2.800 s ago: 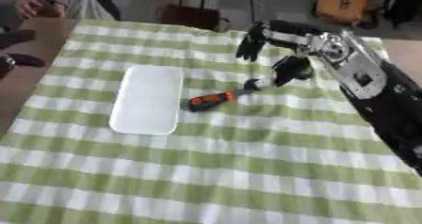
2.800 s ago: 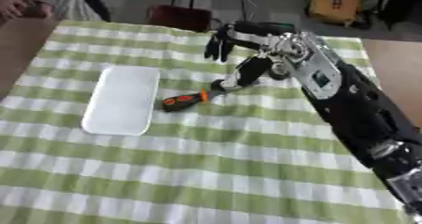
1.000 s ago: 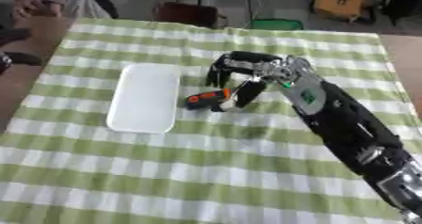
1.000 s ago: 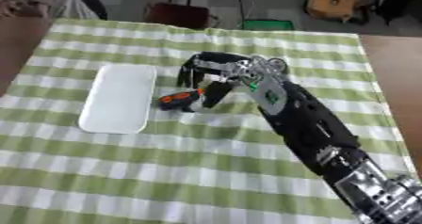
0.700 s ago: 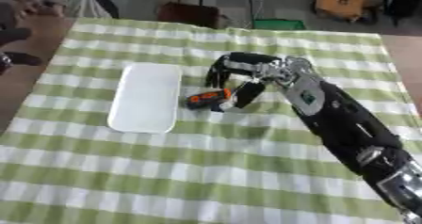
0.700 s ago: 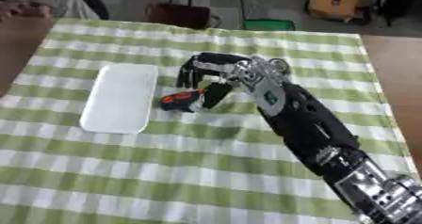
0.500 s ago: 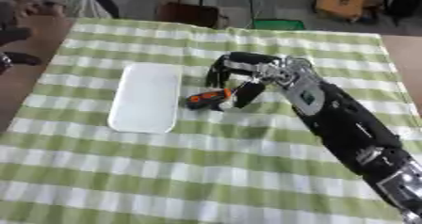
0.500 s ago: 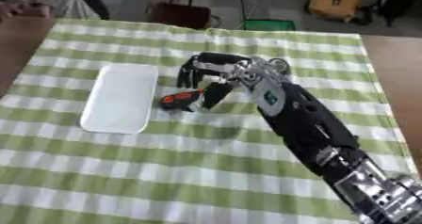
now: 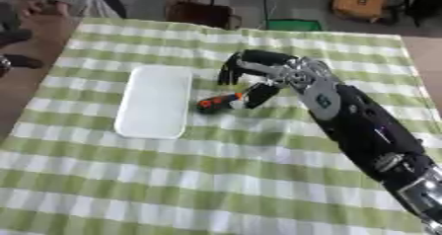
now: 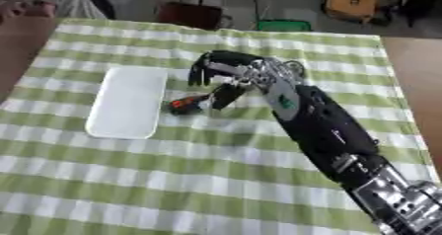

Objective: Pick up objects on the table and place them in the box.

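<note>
A small screwdriver (image 9: pixel 217 102) with an orange-and-black handle is seen lying flat on the green-checked cloth of the desk (image 9: pixel 259 179), just beside the right edge of the white box (image 9: pixel 155 100). Its long axis runs roughly across the view, tilted slightly, with the handle end turned toward the box and the pale shaft end, partly hidden, pointing away from it and under the right robot hand (image 9: pixel 268 78). That robot hand is held over the shaft end with fingers curled downward and thumb lowered beside the tool; whether the tool is already pinched cannot be told. The left robot hand is partly seen at the left edge. A slip is judged the main risk: a thin shaft taken near one end could pivot or roll out of the fingers, or be nudged against the box wall instead of lifted.
</note>
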